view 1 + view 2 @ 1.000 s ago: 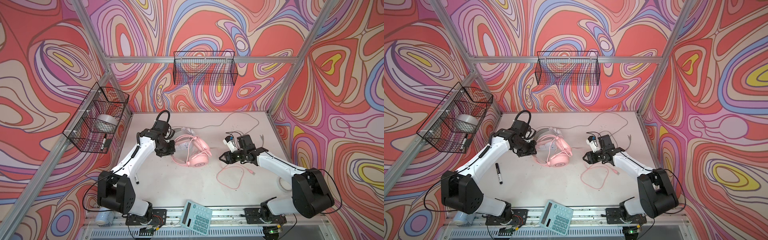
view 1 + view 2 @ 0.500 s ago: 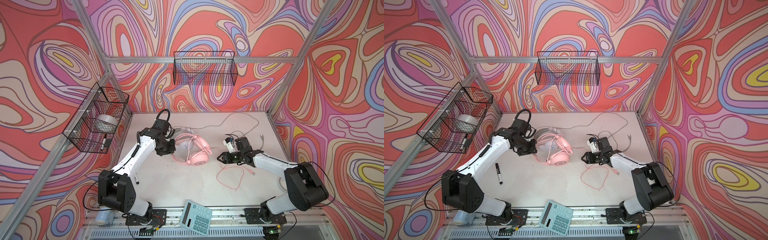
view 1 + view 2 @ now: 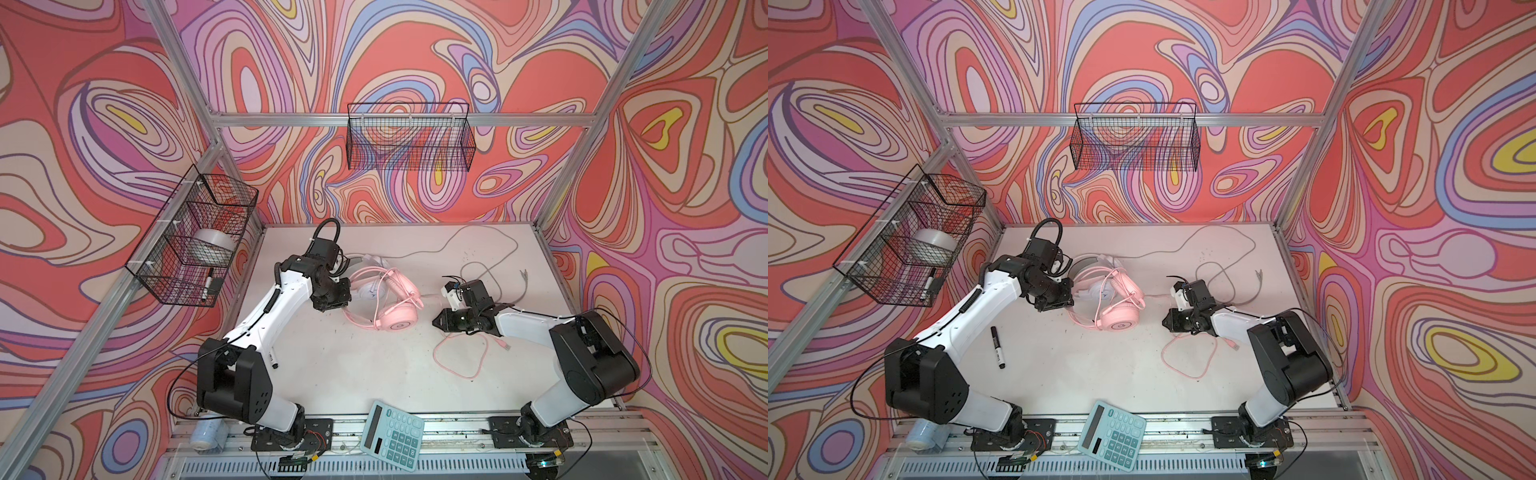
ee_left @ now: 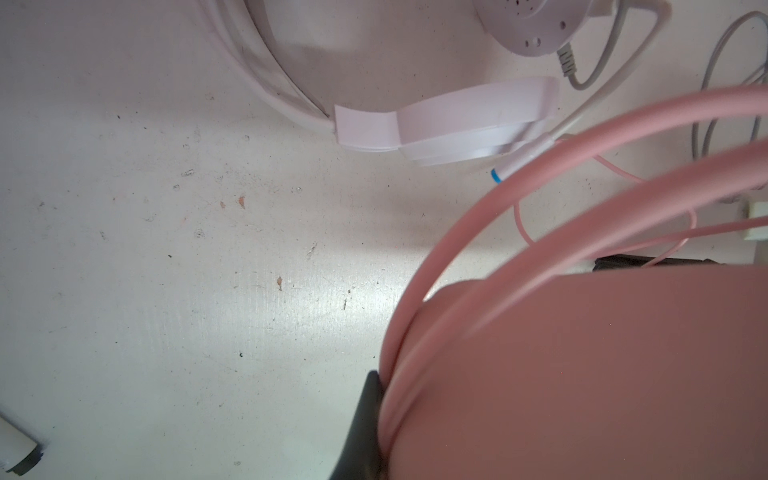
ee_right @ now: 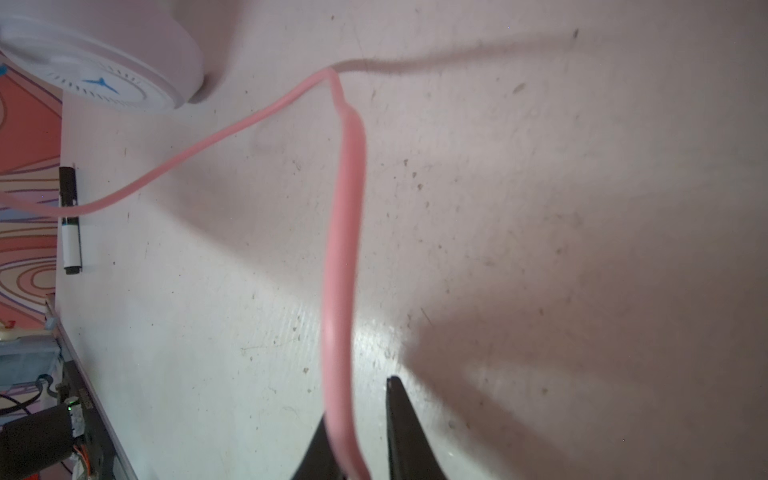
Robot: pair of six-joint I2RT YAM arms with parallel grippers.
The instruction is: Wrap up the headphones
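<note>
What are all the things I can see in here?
pink headphones: one, pink, middle of table
white headphones: one, white, right behind the pink ones
pink cable: one, pink, looped on table at right
grey cable: one, grey, trailing across back of table
markers: two, black and white, one on table, one in left-wall basket
calculator: one, teal, front edge
wire baskets: two, black, left wall, back wall
tape roll: one, clear, left-wall basket
bluish roll: one, front-left corner
table: one, white
left gripper: black, shut on pink headphones
right gripper: black, pink cable between its fingers
</note>
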